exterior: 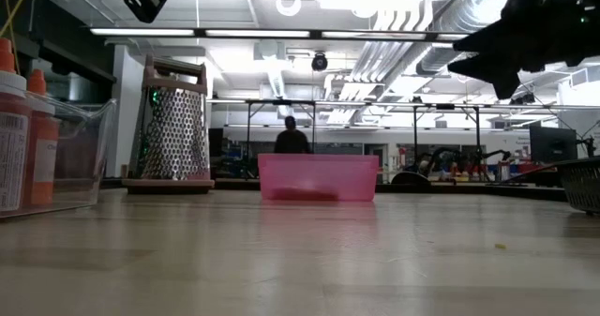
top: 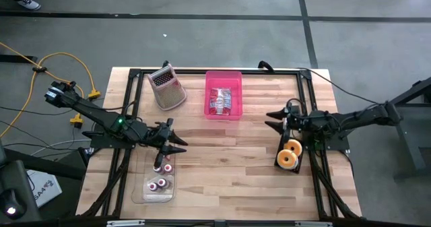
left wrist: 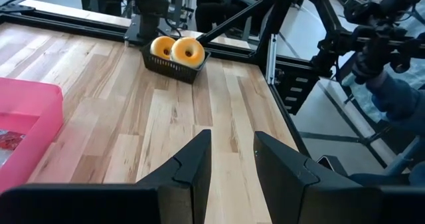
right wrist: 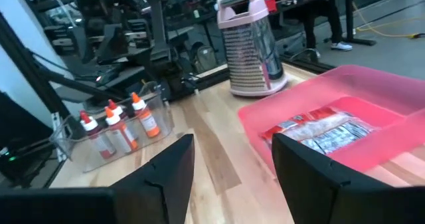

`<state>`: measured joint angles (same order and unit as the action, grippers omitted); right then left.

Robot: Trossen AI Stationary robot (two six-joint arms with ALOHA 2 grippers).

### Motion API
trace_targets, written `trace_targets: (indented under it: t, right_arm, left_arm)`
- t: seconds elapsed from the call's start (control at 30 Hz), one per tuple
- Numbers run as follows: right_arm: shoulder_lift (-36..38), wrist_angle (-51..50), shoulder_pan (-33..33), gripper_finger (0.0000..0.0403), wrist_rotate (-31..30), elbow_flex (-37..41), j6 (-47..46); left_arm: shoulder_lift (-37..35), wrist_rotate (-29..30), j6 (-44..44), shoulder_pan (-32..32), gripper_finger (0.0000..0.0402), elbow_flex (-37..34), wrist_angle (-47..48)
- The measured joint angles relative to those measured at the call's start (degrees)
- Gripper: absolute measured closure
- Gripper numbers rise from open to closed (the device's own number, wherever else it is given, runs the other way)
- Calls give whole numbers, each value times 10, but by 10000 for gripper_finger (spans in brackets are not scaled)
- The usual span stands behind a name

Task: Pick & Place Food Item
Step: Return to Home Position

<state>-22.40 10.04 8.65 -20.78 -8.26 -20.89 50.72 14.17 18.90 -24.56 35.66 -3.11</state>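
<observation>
Two glazed donuts (top: 289, 154) sit in a black basket (left wrist: 169, 66) at the table's right side. A pink bin (top: 223, 74) at the far middle holds red and silver food packets (right wrist: 319, 131). My right gripper (top: 271, 119) hovers open just to the far side of the basket, pointing toward the pink bin, with nothing between its fingers (right wrist: 166, 171). My left gripper (top: 178, 143) hangs open above the left half of the table, pointing toward the donuts, and it too has nothing between its fingers (left wrist: 192, 157).
A pink-framed metal grater (top: 167, 89) stands at the far left of the pink bin. A clear tray of small red- and orange-capped bottles (top: 158, 183) lies near the front left, below my left gripper. Bare wood stretches across the table's middle and front.
</observation>
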Motion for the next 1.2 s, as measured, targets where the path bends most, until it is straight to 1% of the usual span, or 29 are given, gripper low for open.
trace_targets:
  t: [0.2,0.33,0.5,0.63,0.83,1.1,1.2]
  right_arm:
    - [31,-3,-19,214,2,31,-17]
    - [52,-4,-22,214,14,48,-30]
    - [71,-9,-22,214,15,68,-45]
    - [83,-46,-22,214,13,77,-67]
    - [84,-63,-23,214,33,77,-80]
    - [73,-65,-23,214,34,78,-71]
    - [65,-68,-23,214,48,78,-56]
  left_arm:
    - [0,0,0,0,293,0,0]
    - [0,0,2,0,293,0,0]
    - [0,0,5,0,293,0,0]
    - [0,0,9,0,293,0,1]
    - [0,-3,11,0,293,0,-2]
    - [0,-5,13,0,293,0,-4]
    - [0,-7,13,0,293,0,-4]
